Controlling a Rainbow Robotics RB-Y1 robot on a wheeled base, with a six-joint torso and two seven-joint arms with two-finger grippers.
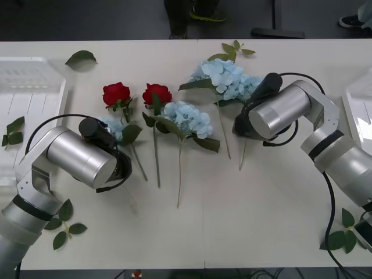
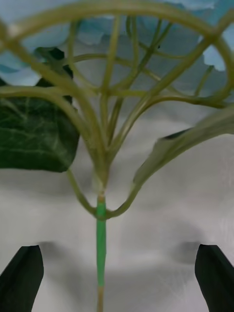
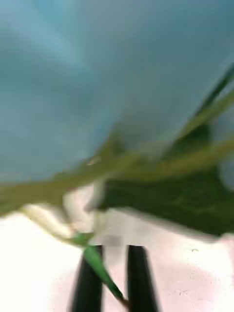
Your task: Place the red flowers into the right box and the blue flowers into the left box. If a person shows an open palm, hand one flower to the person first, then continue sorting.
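No flower is boxed yet: the left box [image 1: 35, 87] holds only a green leaf sprig. Left claw [image 3: 114, 278] pinches a blue flower's stem [image 3: 100, 265]; right claw [image 2: 117, 278], spread, straddles another stem [image 2: 101, 243].

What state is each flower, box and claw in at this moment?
Red flowers: two, lying on the table, unsorted.
Blue flowers: lying on the table, none boxed.
Left box: holds no flowers.
Left claw: nearly shut on a stem.
Right claw: open, astride a blue flower's stem.
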